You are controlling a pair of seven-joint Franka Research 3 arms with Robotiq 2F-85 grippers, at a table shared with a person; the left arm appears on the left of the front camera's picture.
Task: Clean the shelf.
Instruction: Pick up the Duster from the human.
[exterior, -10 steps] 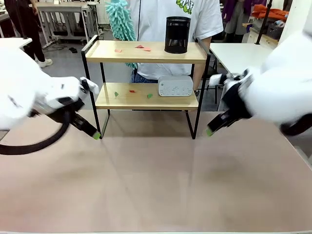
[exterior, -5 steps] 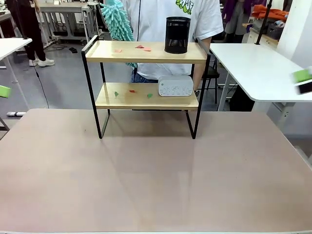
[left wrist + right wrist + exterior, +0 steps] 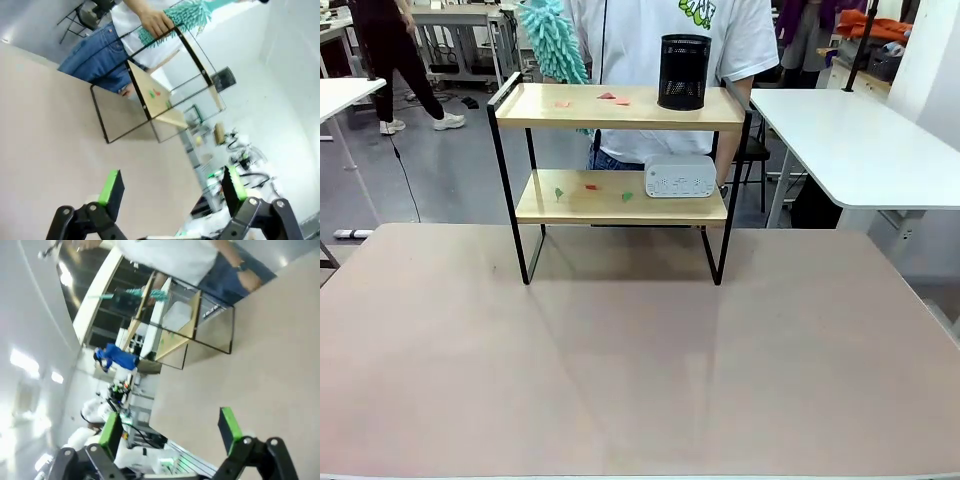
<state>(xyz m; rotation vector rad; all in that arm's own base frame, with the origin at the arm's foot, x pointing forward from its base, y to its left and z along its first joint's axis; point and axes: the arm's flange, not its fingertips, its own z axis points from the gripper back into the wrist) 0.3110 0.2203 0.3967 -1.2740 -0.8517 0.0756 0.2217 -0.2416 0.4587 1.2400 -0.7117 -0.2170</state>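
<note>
In the front view, the shelf (image 3: 620, 107) stands at the far middle of the surface (image 3: 640, 380), with its long axis running from side to side and its open front facing the robot. A black mesh cup (image 3: 684, 72) sits at the right end of the top board, and a white box (image 3: 680, 177) sits at the right end of the lower one. Red scraps (image 3: 607, 97) and green scraps (image 3: 627, 196) lie on the boards, mostly left of middle. A person stands behind the shelf and holds a teal duster (image 3: 552, 40) above its left end.

In the left wrist view, the left hand (image 3: 171, 185) has its fingers spread wide and holds nothing. The shelf (image 3: 157, 97) lies ahead of it and well apart, seen end-on and tilted by the roll of the wrist. The person's hand (image 3: 156, 22) is at the top rail with the duster (image 3: 192, 12).

In the right wrist view, the right hand (image 3: 169, 429) is likewise spread and empty. The shelf (image 3: 187, 330) lies ahead across bare surface, also well apart.

Neither arm looks clearly nearer. The scraps lie toward the left, so the left hand probably has the shorter reach. The person's duster is held at that end, so any approach would have to come in from the open front.
</note>
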